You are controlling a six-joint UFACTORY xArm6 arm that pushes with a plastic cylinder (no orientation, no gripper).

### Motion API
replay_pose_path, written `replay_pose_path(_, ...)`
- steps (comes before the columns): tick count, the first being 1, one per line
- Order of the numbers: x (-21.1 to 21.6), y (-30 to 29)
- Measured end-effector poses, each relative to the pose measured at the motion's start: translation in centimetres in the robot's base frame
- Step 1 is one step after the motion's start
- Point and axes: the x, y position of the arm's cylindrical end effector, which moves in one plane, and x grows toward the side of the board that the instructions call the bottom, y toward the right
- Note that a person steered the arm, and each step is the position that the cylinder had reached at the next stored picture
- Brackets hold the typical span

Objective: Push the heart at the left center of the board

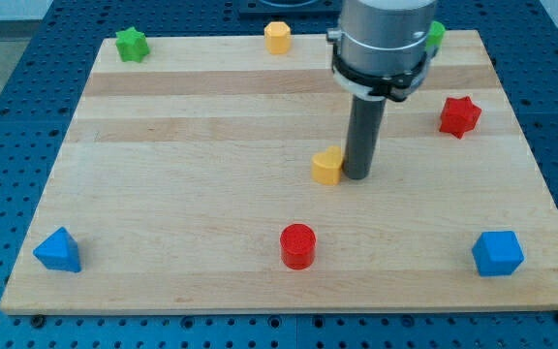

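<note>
A yellow heart block [326,166] lies near the middle of the wooden board [192,155]. My tip [357,176] rests on the board right beside the heart, on its right side, touching or nearly touching it. The dark rod rises from there to the grey arm body at the view's top.
A green star [132,44] sits at the top left, a yellow block [277,37] at the top centre, a green block [436,35] partly behind the arm, a red star [459,115] at the right, a red cylinder [297,245], a blue triangular block [58,250] and a blue block [497,253] along the bottom.
</note>
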Motion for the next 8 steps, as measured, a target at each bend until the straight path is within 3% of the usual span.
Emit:
replay_pose_path(5, -0.8, -18.0)
replay_pose_path(8, -7.1, -25.0)
